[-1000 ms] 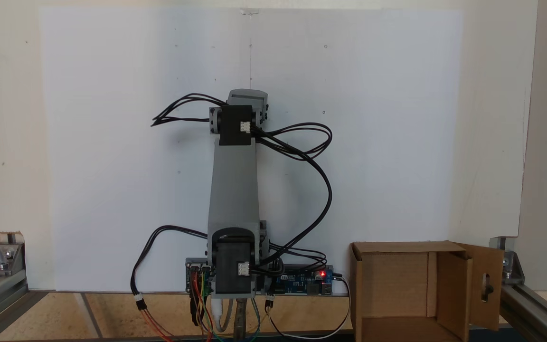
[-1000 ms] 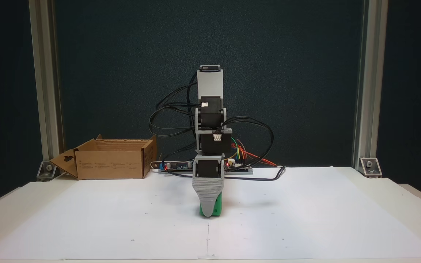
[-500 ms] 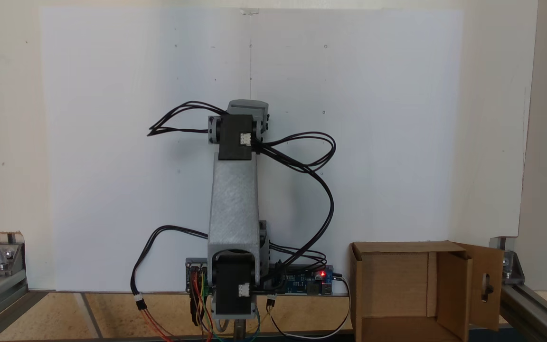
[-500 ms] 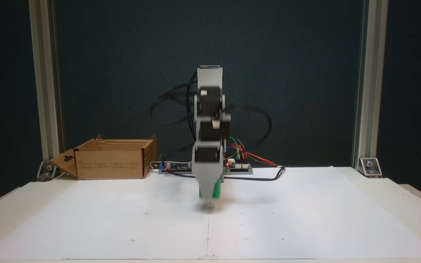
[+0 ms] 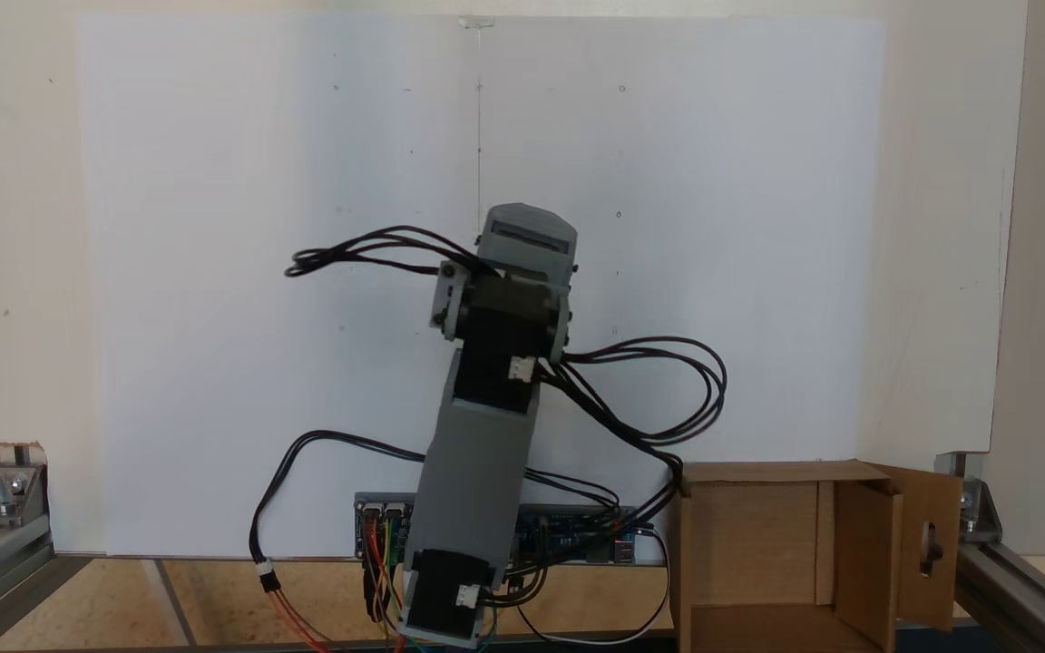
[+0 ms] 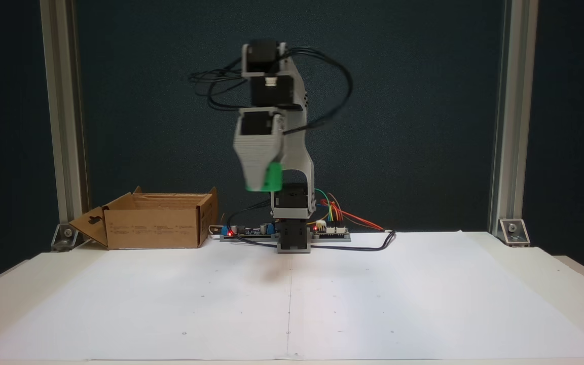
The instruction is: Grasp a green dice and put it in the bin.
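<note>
Transport step, dice in hand. In the front-facing fixed view the gripper (image 6: 262, 188) hung high above the white paper sheet (image 6: 292, 299), pointing down, with the green dice (image 6: 272, 177) clamped at its tip. The grey ribbed jaw covered most of the cube; only the right-hand green face showed, slightly blurred. The dice was well clear of the table, a soft shadow lying on the sheet far below it.

The bin (image 6: 156, 221) sat at the far left of that view, open top up, its keyhole flap (image 6: 90, 221) splayed toward the left. The gripper was well apart from it: up and to the right, not yet over the opening. In the fixed view from above, the arm (image 5: 486, 426) leaned toward the right-hand side of that picture, where the bin (image 5: 722, 544) stood at the near right corner. Gripper tip and dice could not be made out there, being hidden under the arm.

Judgement on doing this step well:
- Keep the jaws clamped through the swing; the cube is small and smooth, and seemed held only near the tip.
- Hold the present height until past the bin's near wall and upright flaps, which stand proud of the rim.
- Centre over the opening before letting go, then lower a little so the dice cannot bounce out.
- Watch the black cables (image 5: 659, 390) looping beside the bin's corner; they could snag it.
</note>
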Robot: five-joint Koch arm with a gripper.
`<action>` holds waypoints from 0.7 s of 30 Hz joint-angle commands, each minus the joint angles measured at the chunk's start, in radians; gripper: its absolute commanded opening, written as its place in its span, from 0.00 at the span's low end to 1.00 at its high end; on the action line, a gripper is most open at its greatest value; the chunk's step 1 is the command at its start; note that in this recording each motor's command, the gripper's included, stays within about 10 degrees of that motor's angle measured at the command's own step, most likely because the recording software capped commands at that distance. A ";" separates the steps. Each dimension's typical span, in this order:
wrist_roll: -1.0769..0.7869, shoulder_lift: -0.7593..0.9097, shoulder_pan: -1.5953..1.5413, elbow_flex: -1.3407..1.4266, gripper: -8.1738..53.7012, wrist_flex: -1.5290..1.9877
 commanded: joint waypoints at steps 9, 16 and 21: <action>-0.264 0.061 0.725 -0.118 0.32 -0.035; -0.341 0.035 1.231 -0.140 0.32 -0.083; -0.428 -0.051 1.456 -0.140 0.32 -0.153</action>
